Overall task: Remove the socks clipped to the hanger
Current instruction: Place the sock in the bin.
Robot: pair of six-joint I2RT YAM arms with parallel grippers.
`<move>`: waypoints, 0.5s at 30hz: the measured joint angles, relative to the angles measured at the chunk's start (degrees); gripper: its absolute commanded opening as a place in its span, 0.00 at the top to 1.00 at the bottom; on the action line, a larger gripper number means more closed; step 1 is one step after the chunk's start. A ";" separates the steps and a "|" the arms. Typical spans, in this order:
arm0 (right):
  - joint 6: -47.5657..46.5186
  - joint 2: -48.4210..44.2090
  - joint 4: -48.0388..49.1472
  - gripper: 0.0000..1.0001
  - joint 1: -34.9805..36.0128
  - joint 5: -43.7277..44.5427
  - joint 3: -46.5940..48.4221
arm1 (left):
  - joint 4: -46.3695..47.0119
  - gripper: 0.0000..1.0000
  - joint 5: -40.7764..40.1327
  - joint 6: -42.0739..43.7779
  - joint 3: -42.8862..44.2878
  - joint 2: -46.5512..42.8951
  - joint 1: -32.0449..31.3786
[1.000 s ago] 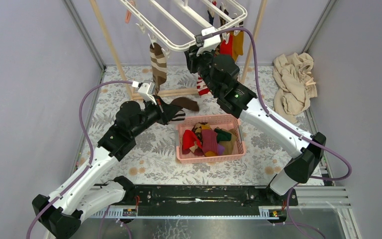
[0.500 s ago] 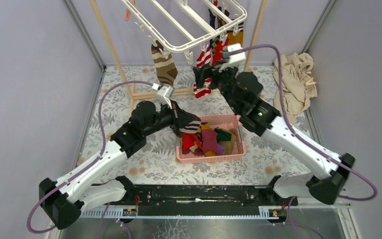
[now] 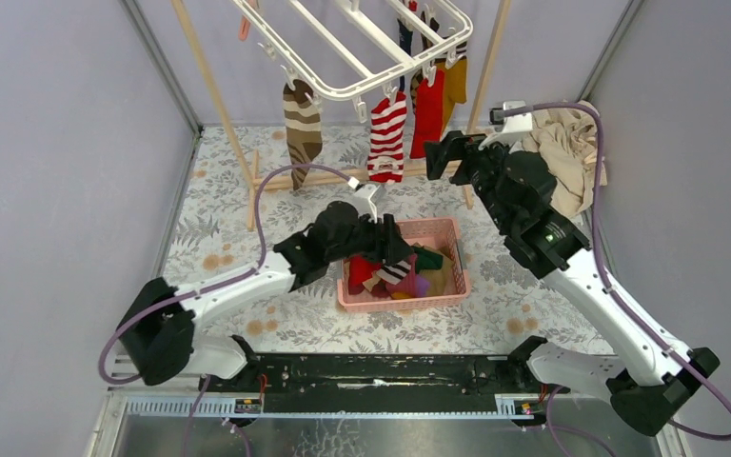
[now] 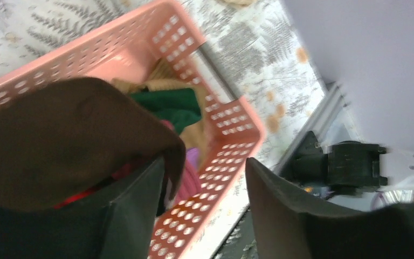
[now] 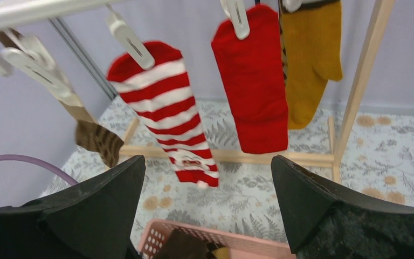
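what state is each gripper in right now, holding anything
Left gripper: open over the pink perforated plastic basket, a dark brown sock draped on one finger.
Right gripper: open, holding nothing.

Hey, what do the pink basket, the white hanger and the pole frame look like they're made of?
Pink basket: moulded plastic, matte, with perforated walls.
Hanger: white plastic, with smooth, slightly glossy bars.
Pole frame: probably bare wood, pale tan and matte.

You've got a pink basket [image 3: 409,302] sitting mid-table on the floral cloth [image 3: 228,219]. Behind it stands the wooden pole frame [image 3: 212,86]. A crumpled beige cloth [image 3: 571,133] lies by your right wall.
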 measured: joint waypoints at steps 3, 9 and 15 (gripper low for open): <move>0.90 2.21 -1.51 0.06 -1.51 -2.51 -0.04 | 0.28 0.02 -1.31 -0.26 -1.16 3.61 -0.02; 1.66 7.23 -2.27 0.06 -2.23 -7.34 -0.04 | -1.29 0.01 -3.65 0.22 -1.73 1.88 -0.07; 1.92 10.47 2.95 0.07 -3.69 -13.16 -2.62 | -6.64 0.01 -6.64 0.79 1.42 -7.50 -0.37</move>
